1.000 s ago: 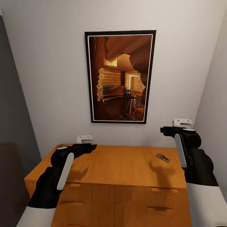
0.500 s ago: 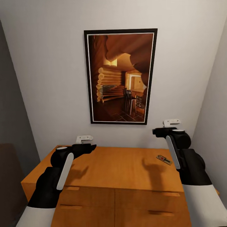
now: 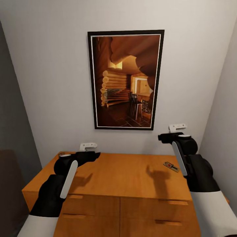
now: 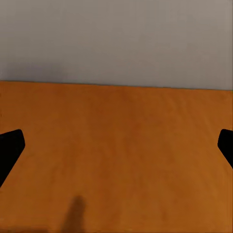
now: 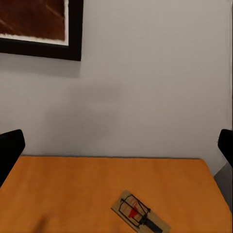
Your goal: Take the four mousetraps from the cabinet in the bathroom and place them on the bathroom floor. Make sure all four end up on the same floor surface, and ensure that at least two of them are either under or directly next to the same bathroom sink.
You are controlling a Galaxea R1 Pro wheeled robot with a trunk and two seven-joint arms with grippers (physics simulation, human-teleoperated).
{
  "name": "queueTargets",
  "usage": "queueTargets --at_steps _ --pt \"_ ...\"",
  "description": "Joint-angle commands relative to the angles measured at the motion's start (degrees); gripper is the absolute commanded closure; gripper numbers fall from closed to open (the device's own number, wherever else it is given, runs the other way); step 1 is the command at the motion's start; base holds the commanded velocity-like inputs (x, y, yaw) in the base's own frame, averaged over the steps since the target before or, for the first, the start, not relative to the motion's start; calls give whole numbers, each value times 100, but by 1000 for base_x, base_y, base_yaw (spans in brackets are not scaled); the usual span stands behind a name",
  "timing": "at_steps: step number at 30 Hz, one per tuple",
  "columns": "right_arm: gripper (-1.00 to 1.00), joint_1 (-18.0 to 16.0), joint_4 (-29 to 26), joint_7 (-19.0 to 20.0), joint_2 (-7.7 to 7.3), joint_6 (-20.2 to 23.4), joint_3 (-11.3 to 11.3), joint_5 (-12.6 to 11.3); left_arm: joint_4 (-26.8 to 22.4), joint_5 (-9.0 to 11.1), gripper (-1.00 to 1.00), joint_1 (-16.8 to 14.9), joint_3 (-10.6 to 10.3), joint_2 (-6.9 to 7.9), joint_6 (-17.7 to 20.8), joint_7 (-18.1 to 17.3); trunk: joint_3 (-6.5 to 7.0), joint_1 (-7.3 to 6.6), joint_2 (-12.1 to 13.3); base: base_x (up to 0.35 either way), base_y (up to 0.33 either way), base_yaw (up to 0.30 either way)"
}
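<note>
Right tool (image 3: 164, 136) has crept in over the cabinet (image 3: 125, 174) toward the mousetrap (image 3: 171, 166), fingers spread and empty, so pickup's close.

No readable text or labels appear anywhere.

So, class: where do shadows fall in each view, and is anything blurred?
Head view: both arms cast soft shadows on the cabinet top. Left wrist view: a dim shadow streak on the wood. Right wrist view: the mousetrap looks sharp; faint shading on the wall.
</note>
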Motion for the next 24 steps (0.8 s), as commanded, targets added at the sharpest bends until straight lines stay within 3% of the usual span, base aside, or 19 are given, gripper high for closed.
queueTargets --at_steps 1,4,6,16,24 --pt "-100 -39 29 -1 -39 -7 47 17 29 46 -100 -4 8 4 28 32 -8 0 -5 0 0 0" --pt "-100 -136 126 95 -134 -103 143 93 38 46 -100 -4 8 4 28 32 -8 0 -5 0 0 0" --pt "-100 -200 190 160 -67 -37 207 60 32 51 -100 -2 21 10 33 11 -8 0 -5 0 0 0" --pt "-100 94 215 -77 20 90 -117 11 31 64 -100 0 37 20 39 -26 -8 0 -5 0 0 0" --pt "-100 306 52 -134 -61 90 -342 -50 31 66 -100 1 35 21 42 -29 -8 0 -5 0 0 0"
